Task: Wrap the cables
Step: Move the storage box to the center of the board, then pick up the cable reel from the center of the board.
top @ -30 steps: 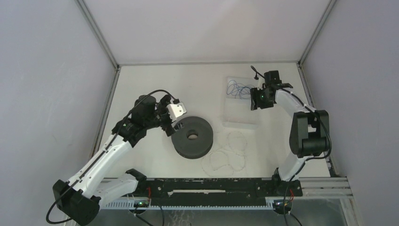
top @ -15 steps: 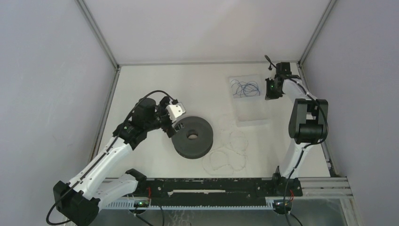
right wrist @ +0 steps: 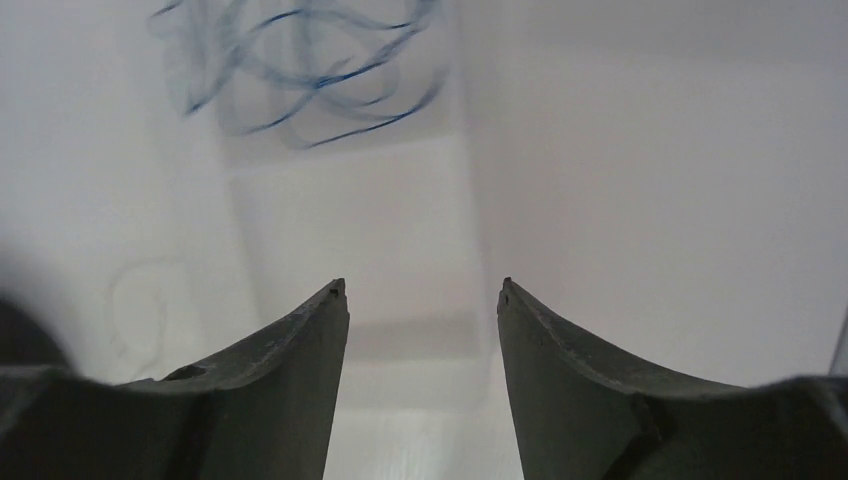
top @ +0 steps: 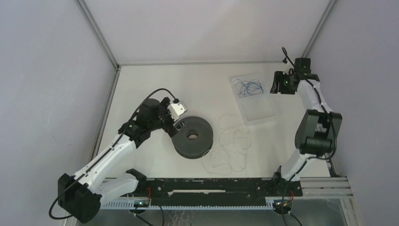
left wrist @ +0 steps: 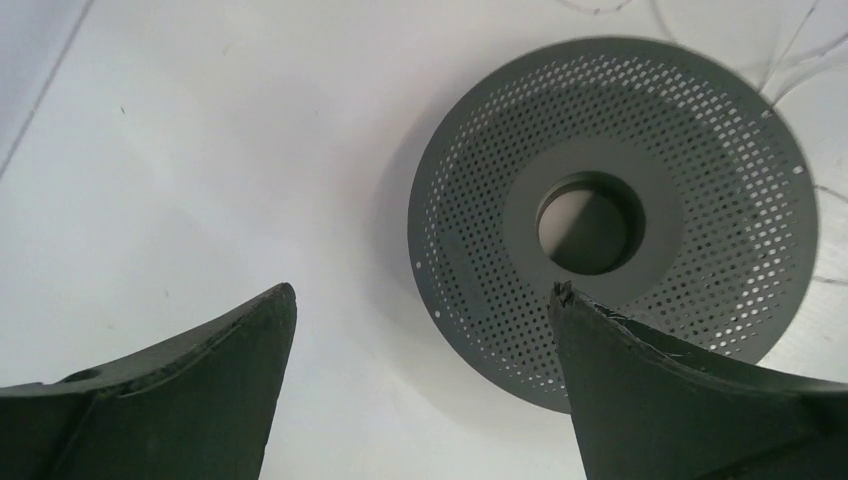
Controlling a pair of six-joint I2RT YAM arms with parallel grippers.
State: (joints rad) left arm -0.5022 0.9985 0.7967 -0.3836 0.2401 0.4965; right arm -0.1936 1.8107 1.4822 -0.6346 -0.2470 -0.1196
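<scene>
The cables point(top: 229, 150) lie looped just right of the spool point(top: 192, 137), beyond it from the empty, wide-open left gripper point(left wrist: 420, 292); the right gripper point(right wrist: 422, 288), also parted and empty, hangs farther away

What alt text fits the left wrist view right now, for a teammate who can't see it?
The left gripper stands wide open and empty above a white table, with a dark perforated spool lying flat just ahead of it. Thin whitish cable strands trail off past the spool's upper right edge.
</scene>
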